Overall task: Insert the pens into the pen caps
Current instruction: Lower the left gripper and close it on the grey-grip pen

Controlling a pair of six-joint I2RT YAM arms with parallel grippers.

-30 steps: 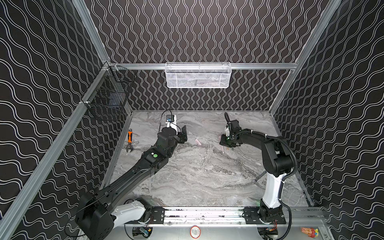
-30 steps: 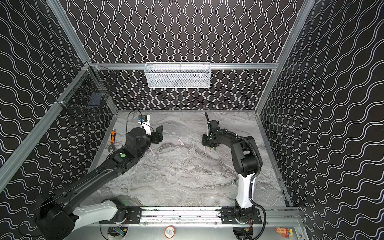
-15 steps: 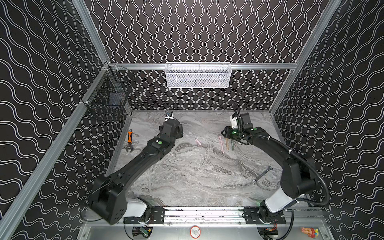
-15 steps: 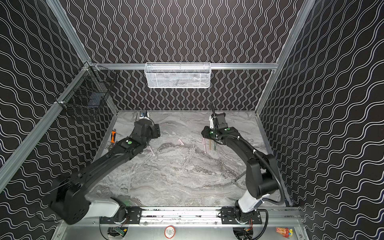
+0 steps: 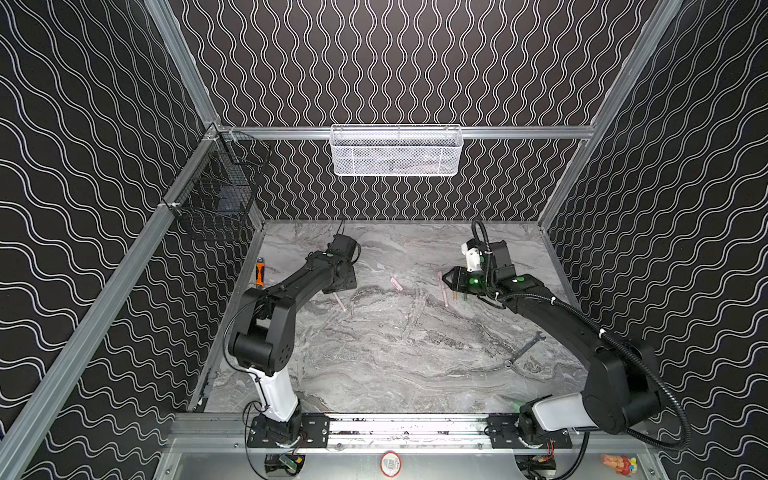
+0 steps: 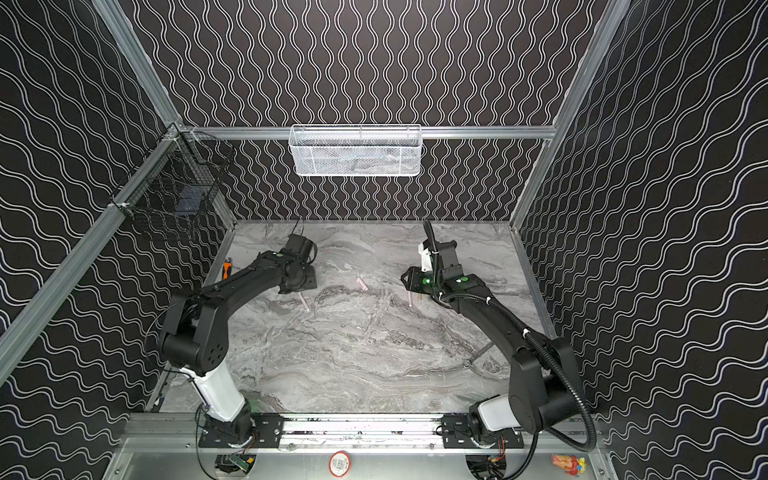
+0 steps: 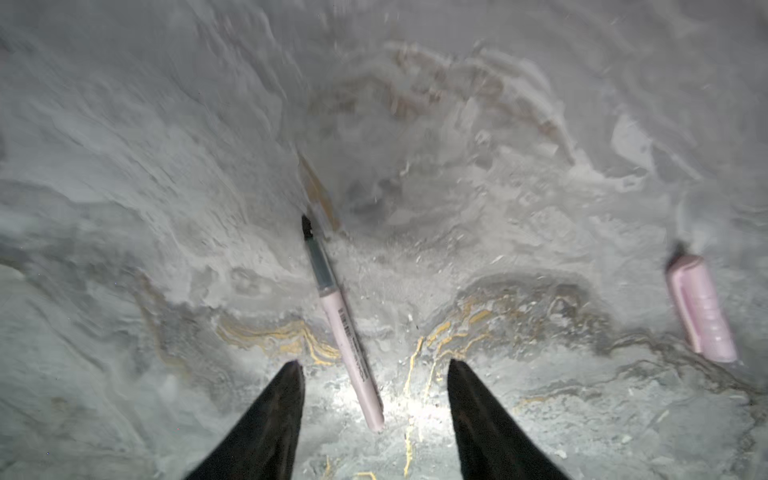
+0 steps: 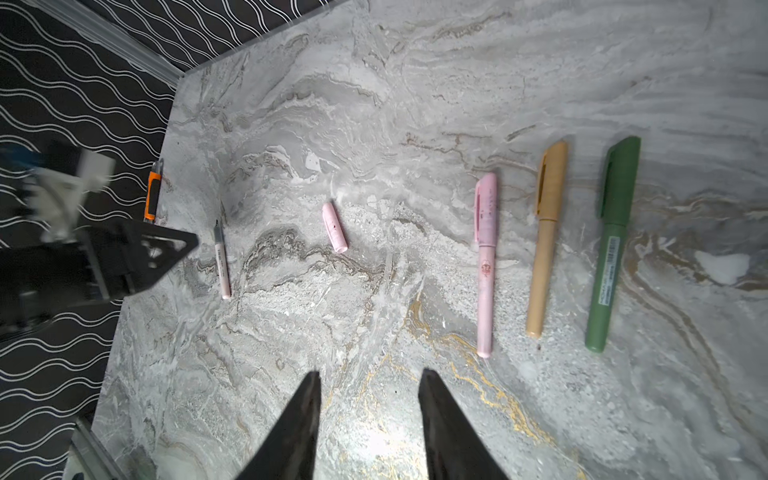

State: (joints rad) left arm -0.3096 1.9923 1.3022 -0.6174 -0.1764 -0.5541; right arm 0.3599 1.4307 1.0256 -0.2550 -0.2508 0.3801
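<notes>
left jaws half-open above the uncapped pink pen [image 7: 347, 332]; looks light, stiff, roll-prone, so pinch mid-barrel. right jaws parted, empty.

pink pen [image 5: 340, 302] tip hid by l end effector [image 7: 375, 362] in the top views.

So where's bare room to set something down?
The wide front of the table, left of the grey wrench. Also between the loose pink cap and the capped pink pen. Crowded: the three capped pens.
</notes>
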